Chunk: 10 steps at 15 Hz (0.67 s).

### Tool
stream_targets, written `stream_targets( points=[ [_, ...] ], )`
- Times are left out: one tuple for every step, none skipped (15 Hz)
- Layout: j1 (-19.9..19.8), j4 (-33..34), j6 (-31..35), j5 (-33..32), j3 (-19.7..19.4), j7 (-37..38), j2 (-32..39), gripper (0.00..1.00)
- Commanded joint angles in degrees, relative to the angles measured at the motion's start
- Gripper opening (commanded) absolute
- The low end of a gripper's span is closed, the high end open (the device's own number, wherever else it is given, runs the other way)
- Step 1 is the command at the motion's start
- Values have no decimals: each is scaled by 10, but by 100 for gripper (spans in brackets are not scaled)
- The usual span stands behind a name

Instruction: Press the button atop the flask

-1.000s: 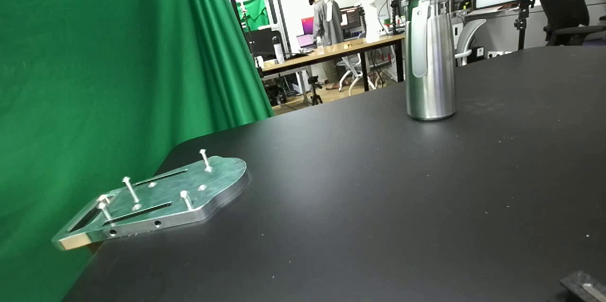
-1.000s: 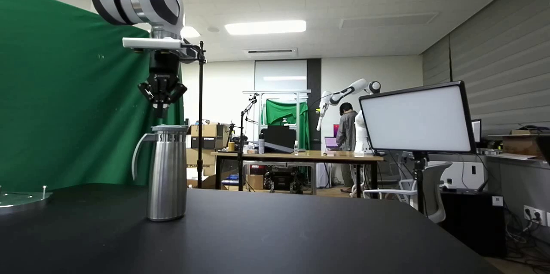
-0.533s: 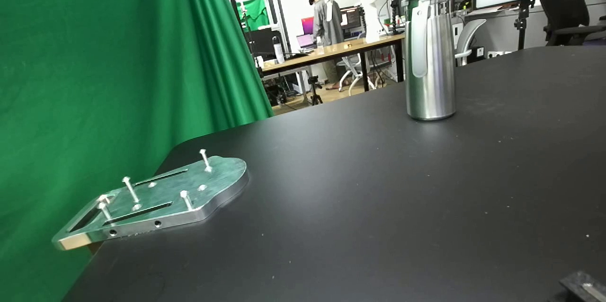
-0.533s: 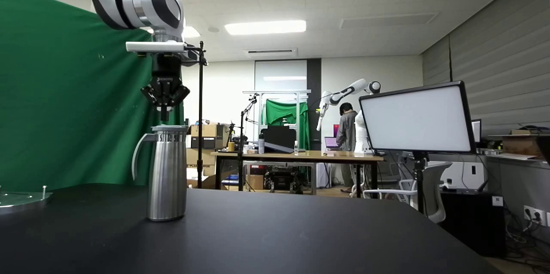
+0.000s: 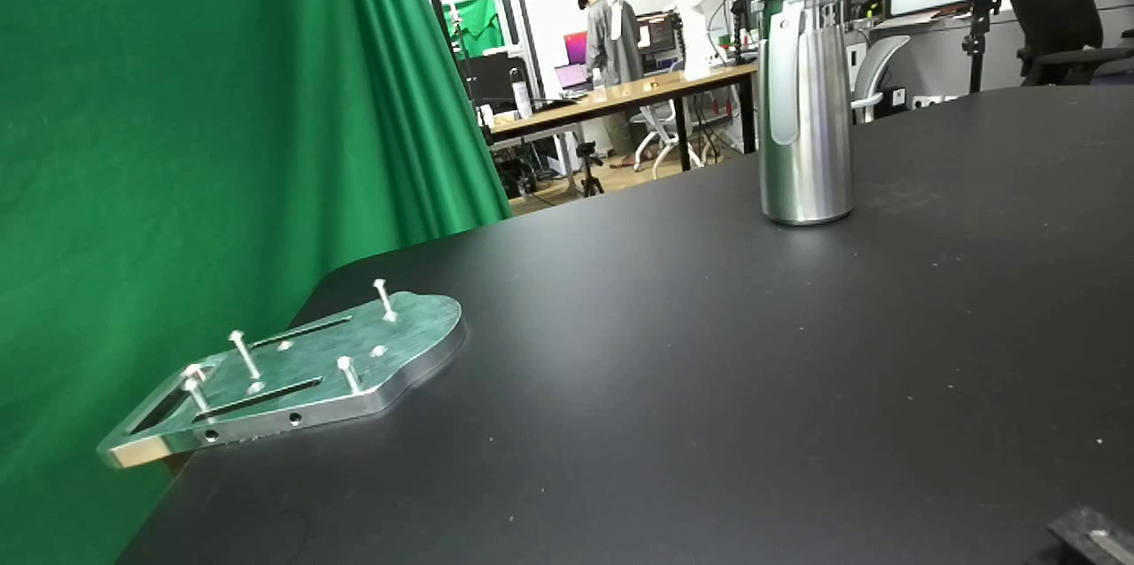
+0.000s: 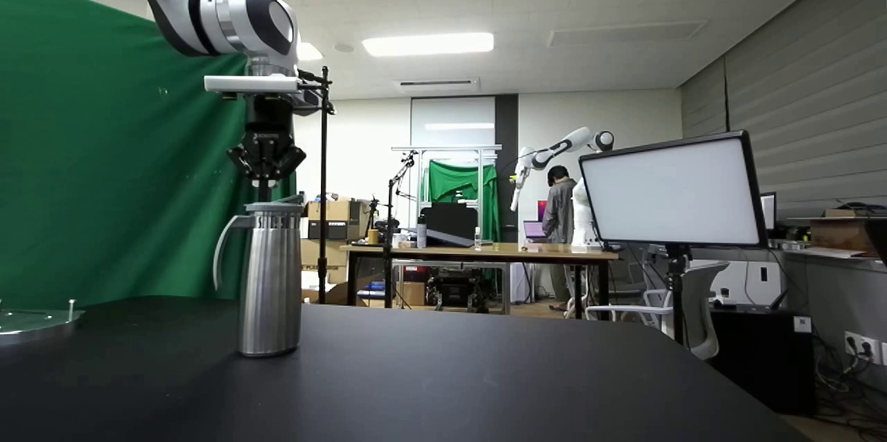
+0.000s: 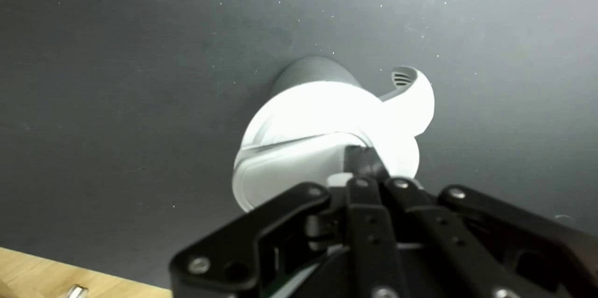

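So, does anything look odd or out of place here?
Two things: the green plate juts partly off the table, and the flask has its lid flap tipped up, probably because the shut pincer is pressing it.

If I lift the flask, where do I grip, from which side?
Likely the handle, approached level from its outer side and pinched across its width: the flask stands upright, and this narrow strip joins at the top, hanging clear below.

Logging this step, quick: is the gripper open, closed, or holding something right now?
Gripper: closed, holding nothing, its tip at the top of the flask.
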Motion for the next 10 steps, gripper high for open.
stream_targets(
  points=[
    [-1,18,-18,-7,-1,13,15,0],
    [-1,20,-21,-5,-1,11,12,0],
    [-1,22,-22,-4,0,9,8,0],
    [-1,25,-28,-2,1,7,2,0],
    [-1,29,-35,-1,1,7,-2,0],
    [-1,36,-55,1,2,2,-9,0],
    [-1,41,-68,2,2,-1,-13,0],
    [-1,45,-82,0,2,-2,-18,0],
    [-1,50,-93,0,1,3,-23,0],
    [-1,50,-102,-3,1,0,-31,26]
  ],
)
